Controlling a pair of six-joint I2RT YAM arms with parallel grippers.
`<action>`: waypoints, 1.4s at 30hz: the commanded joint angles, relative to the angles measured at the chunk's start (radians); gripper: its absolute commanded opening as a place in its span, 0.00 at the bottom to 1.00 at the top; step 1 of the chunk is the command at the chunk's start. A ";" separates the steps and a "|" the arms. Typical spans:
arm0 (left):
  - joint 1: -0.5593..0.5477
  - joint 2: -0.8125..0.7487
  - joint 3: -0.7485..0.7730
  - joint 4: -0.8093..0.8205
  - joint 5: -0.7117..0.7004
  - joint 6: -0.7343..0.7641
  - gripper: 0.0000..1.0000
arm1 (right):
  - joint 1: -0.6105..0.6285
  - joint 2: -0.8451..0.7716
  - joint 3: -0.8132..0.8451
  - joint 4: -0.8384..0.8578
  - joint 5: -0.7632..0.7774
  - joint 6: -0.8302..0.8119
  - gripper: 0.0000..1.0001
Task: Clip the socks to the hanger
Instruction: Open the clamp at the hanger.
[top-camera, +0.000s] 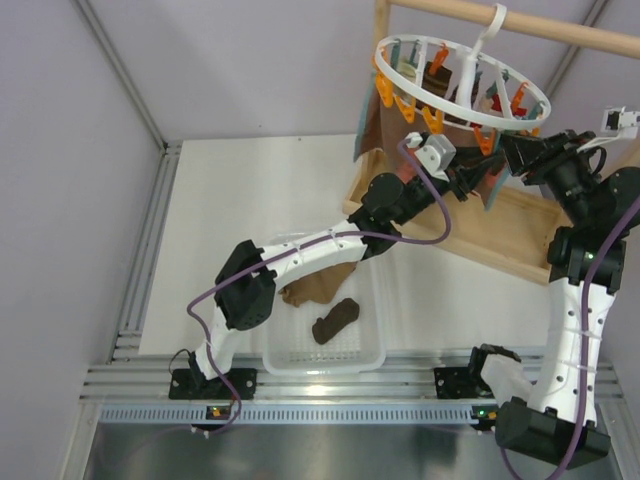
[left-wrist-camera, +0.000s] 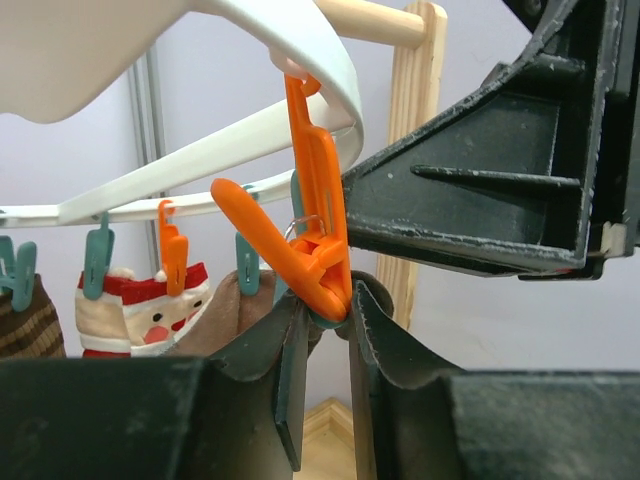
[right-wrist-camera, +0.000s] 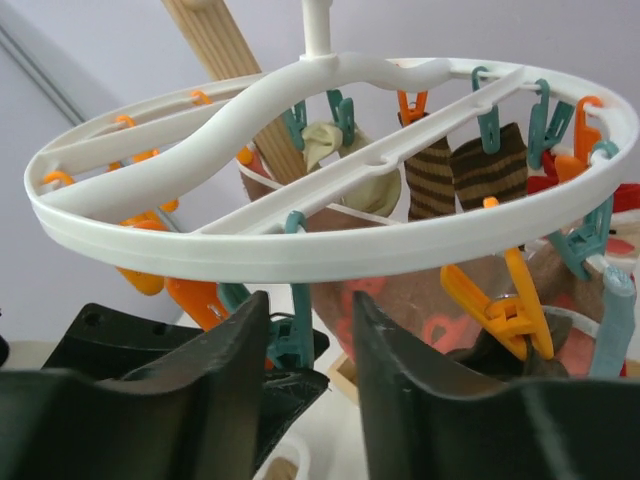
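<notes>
A tan sock (top-camera: 312, 291) and a dark sock (top-camera: 335, 322) lie in the basket (top-camera: 377, 300) on the desk (top-camera: 250, 200), away from the hanger (top-camera: 460, 80). They look soft, light and floppy, so grab one by its top edge. The left fingers (left-wrist-camera: 400, 350) pinch an orange peg (left-wrist-camera: 315, 230). The right fingers (right-wrist-camera: 420, 380) are apart around a teal peg (right-wrist-camera: 297, 335).

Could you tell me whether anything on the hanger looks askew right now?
Yes: one orange peg on the hanger slants sideways, unlike the neighbouring pegs, which hang straight, because the left gripper pinches its lower end.
</notes>
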 joint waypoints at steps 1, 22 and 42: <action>0.000 -0.031 0.037 0.077 0.040 -0.010 0.00 | 0.008 -0.018 0.035 -0.022 -0.019 -0.036 0.45; 0.000 -0.033 0.032 0.057 0.089 -0.016 0.00 | -0.036 -0.024 0.025 0.110 -0.083 0.030 0.51; 0.000 -0.021 0.056 0.040 0.113 -0.021 0.00 | 0.033 0.002 0.015 0.101 0.026 -0.020 0.50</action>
